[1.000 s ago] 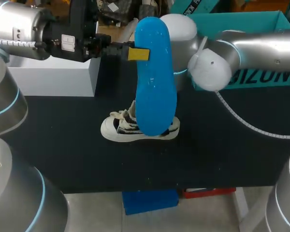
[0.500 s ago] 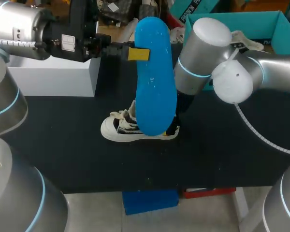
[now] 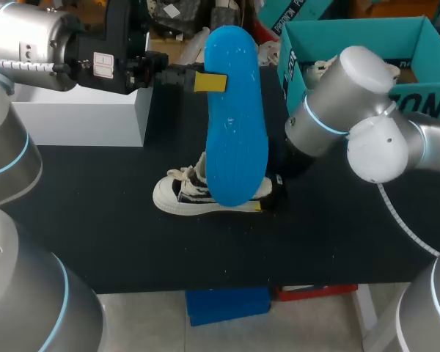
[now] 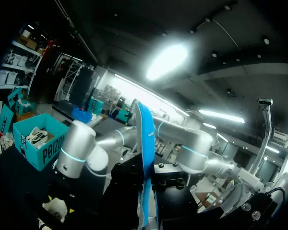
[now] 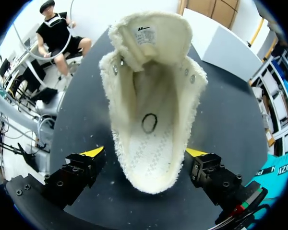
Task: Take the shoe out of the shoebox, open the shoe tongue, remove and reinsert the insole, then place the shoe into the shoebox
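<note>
A blue insole (image 3: 236, 125) hangs upright high above the table, with my left gripper (image 3: 209, 82) shut on its upper edge. In the left wrist view the insole (image 4: 145, 143) shows edge-on between the fingers. Below it a white shoe (image 3: 198, 196) with dark stripes lies on the black table (image 3: 95, 220). My right gripper (image 3: 270, 193) is down at the shoe's heel, open. In the right wrist view it (image 5: 145, 158) straddles the heel of the shoe (image 5: 151, 105); the tongue is pulled back and the fleecy inside is bare. The teal shoebox (image 3: 337, 37) stands at the back right.
A second shoe (image 3: 324, 67) lies inside the shoebox. A white box (image 3: 81, 114) stands at the back left of the table. My right arm's elbow (image 3: 381, 147) hangs over the table's right side, in front of the shoebox.
My right arm has swung forward and to the right, uncovering the shoebox, and its open gripper has shifted a little at the shoe's heel. The left arm and insole have kept still.
</note>
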`<action>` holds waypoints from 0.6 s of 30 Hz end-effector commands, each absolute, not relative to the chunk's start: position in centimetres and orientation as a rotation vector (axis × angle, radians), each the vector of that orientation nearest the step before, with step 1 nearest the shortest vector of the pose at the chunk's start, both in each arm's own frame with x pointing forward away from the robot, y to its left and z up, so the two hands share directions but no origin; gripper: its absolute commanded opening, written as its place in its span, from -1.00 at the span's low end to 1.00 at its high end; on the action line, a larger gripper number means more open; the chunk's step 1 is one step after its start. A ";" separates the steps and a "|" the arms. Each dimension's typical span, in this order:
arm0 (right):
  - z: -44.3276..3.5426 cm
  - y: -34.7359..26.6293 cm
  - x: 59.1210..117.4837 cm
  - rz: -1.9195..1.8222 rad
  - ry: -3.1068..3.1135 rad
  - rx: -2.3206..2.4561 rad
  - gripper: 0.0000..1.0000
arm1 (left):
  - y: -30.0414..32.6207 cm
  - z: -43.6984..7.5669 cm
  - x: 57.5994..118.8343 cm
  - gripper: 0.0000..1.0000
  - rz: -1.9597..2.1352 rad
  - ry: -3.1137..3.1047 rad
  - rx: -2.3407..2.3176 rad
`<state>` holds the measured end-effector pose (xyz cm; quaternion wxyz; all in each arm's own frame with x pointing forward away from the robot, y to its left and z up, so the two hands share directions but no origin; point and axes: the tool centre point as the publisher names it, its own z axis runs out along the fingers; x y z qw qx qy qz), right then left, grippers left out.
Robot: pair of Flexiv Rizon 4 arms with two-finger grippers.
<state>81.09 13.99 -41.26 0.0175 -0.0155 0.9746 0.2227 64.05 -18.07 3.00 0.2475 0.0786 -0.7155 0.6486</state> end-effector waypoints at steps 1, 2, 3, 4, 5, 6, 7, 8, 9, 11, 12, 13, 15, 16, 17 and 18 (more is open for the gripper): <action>-42.3 13.6 80.9 0.937 2.959 -0.049 1.00 | -18.2 2.9 64.1 -1.00 1.770 -1.951 0.215; -42.5 13.6 81.0 0.955 2.952 -0.044 1.00 | -18.2 2.9 64.1 -1.00 1.770 -1.951 0.215; -42.6 13.6 81.0 0.981 2.945 -0.043 1.00 | -18.2 2.9 64.1 -1.00 1.770 -1.951 0.215; -42.8 13.6 81.1 1.001 2.938 -0.042 1.00 | -18.2 2.9 64.1 -1.00 1.770 -1.951 0.215; -42.9 13.6 81.1 1.013 2.933 -0.037 1.00 | -18.2 2.9 64.1 -1.00 1.770 -1.951 0.215; -43.0 13.5 81.1 1.027 2.930 -0.036 1.00 | -18.2 2.9 64.1 -1.00 1.770 -1.951 0.215; -43.2 13.5 81.1 1.042 2.923 -0.032 1.00 | -18.2 2.9 64.1 -1.00 1.770 -1.951 0.215; -43.3 13.5 81.1 1.059 2.913 -0.026 1.00 | -18.2 2.9 64.1 -1.00 1.770 -1.951 0.215; -43.3 13.5 81.1 1.073 2.906 -0.022 1.00 | -18.2 2.9 64.1 -1.00 1.770 -1.951 0.215; -43.6 13.4 81.2 1.105 2.889 -0.011 1.00 | -18.2 2.9 64.1 -1.00 1.770 -1.951 0.215; -43.6 13.4 81.2 1.118 2.882 -0.005 1.00 | -18.2 2.9 64.1 -1.00 1.770 -1.951 0.215; -43.7 13.3 81.2 1.129 2.876 -0.001 1.00 | -18.2 2.9 64.1 -1.00 1.770 -1.951 0.215; -43.8 13.3 81.2 1.156 2.864 0.005 1.00 | -18.2 2.9 64.1 -1.00 1.770 -1.951 0.215; -43.9 13.3 81.2 1.179 2.852 0.008 1.00 | -18.2 2.9 64.1 -1.00 1.770 -1.951 0.215; -44.0 13.3 81.2 1.191 2.846 0.011 1.00 | -18.2 2.9 64.1 -1.00 1.770 -1.951 0.215; -44.1 13.2 81.3 1.207 2.840 0.015 1.00 | -18.2 2.9 64.1 -1.00 1.770 -1.951 0.215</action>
